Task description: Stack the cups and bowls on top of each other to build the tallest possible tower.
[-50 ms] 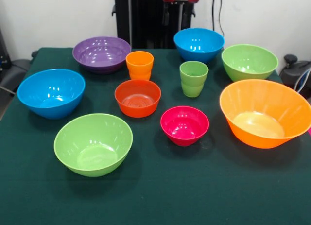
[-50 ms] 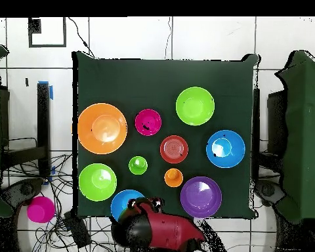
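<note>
My arm: drawn back at table edge; gripper state can't tell. Nothing stacked; all sit separate, upright on green cloth.
Cups: orange cup behind red-orange bowl; green cup beside it.
Bowls: magenta, 2 blue, 2 green, purple, big orange.

Arm drawn back — pincer seemingly hidden

A lab: robot pedestal, loose cables, cloth-covered table, tiled floor.
</note>
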You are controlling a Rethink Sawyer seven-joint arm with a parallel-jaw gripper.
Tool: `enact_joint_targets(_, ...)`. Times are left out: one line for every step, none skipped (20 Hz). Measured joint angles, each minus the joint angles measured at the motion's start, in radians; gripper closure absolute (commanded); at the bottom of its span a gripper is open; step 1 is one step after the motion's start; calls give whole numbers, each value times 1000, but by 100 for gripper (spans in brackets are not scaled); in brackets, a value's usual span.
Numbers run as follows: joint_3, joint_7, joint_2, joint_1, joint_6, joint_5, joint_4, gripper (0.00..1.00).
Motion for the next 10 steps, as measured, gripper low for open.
enact_joint_targets(0, 0, -5, 7, 11, 2, -9, 0)
enact_joint_targets(0, 0, -10, 13, 24, 5, -21, 0)
enact_joint_targets(0, 0, -13, 17, 31, 7, -29, 0)
enact_joint_targets(0, 0, -15, 21, 40, 10, -42, 0)
enact_joint_targets(0, 0, -16, 23, 46, 12, -51, 0)
enact_joint_targets(0, 1, -16, 23, 52, 16, -64, 0)
enact_joint_targets(0, 2, -16, 23, 53, 22, -78, 0)
enact_joint_targets(0, 4, -15, 23, 54, 28, -92, 0)
enact_joint_targets(0, 5, -13, 22, 54, 32, -99, 0)
enact_joint_targets(0, 6, -12, 22, 54, 34, -102, 0)
